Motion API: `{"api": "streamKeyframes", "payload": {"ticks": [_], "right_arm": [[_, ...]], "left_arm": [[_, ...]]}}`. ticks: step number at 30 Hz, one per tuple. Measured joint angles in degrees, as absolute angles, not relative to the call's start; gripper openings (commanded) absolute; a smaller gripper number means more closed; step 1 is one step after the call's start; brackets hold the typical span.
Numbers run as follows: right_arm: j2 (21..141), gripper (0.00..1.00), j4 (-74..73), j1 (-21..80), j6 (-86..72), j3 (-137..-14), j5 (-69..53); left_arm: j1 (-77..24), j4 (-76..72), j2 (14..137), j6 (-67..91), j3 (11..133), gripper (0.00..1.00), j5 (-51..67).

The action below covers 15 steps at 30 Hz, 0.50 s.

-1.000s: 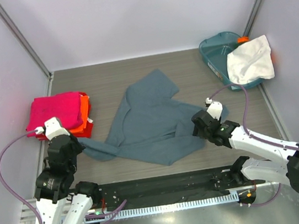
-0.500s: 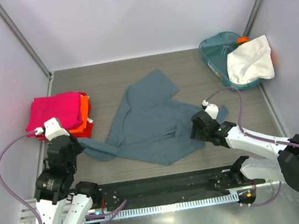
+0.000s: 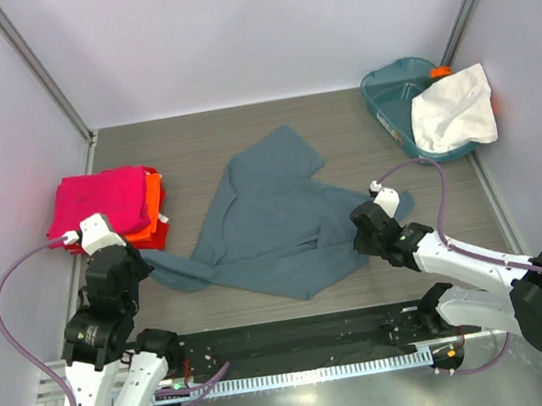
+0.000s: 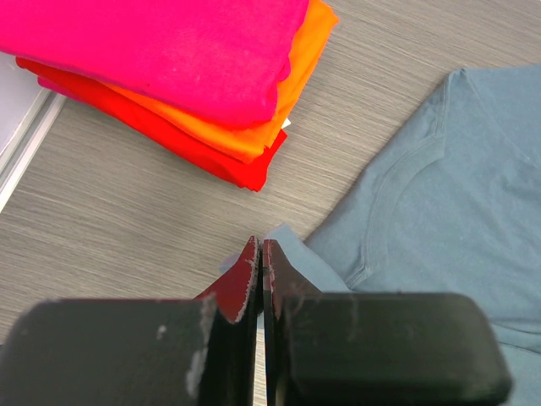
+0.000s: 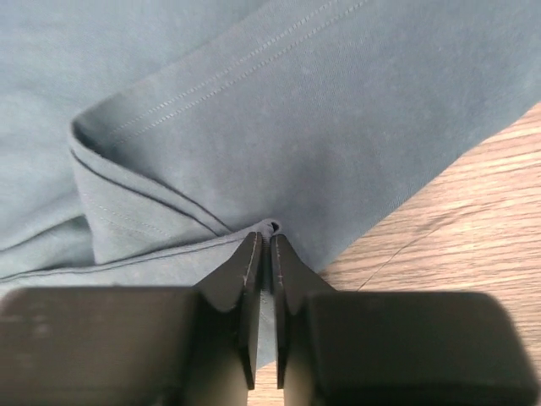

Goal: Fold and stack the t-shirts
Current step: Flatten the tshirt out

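A slate blue-grey t-shirt (image 3: 273, 218) (image 4: 456, 194) (image 5: 296, 101) lies crumpled in the middle of the table. My right gripper (image 3: 363, 237) (image 5: 262, 241) is shut on a folded hem at its right edge, and cloth shows between the jaws. My left gripper (image 3: 136, 265) (image 4: 259, 245) is shut, its tips over the end of the shirt's left sleeve; no cloth shows plainly between them. A folded magenta t-shirt (image 3: 104, 201) (image 4: 169, 42) tops orange-red ones (image 3: 156, 207) (image 4: 279, 110) in a stack at the left. A white t-shirt (image 3: 452, 109) hangs over the tub.
The teal tub (image 3: 391, 85) stands at the back right corner, against the right wall. Pale walls close the table on three sides. A black rail (image 3: 300, 340) runs along the near edge between the arm bases.
My right gripper has closed on the blue-grey shirt's folded edge and shifted slightly. The left arm and the folded stack have not moved.
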<state>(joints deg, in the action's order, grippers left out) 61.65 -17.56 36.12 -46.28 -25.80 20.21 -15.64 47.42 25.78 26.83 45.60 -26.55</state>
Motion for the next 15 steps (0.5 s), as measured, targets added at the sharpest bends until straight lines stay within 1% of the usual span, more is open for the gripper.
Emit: {"api": "streamKeyframes", "payload": {"ticks": [1, 6, 11, 15], "right_arm": [[61.28, 0.06, -17.52, 36.12, -46.17, -25.80, 20.32], [60.64, 0.01, -17.50, 35.88, -45.36, -25.80, 20.93], [60.27, 0.01, -17.54, 35.86, -44.53, -25.80, 21.34], [57.65, 0.01, -18.31, 35.79, -42.87, -26.33, 22.81]], "left_arm": [[-15.64, 47.42, 25.78, 26.83, 45.60, 0.00, -26.55], [-15.64, 47.42, 25.78, 26.83, 45.60, 0.00, -26.55], [-15.64, 47.40, 25.78, 26.83, 45.60, 0.00, -26.55], [-15.64, 47.42, 26.00, 26.85, 45.60, 0.00, -27.40]]}}
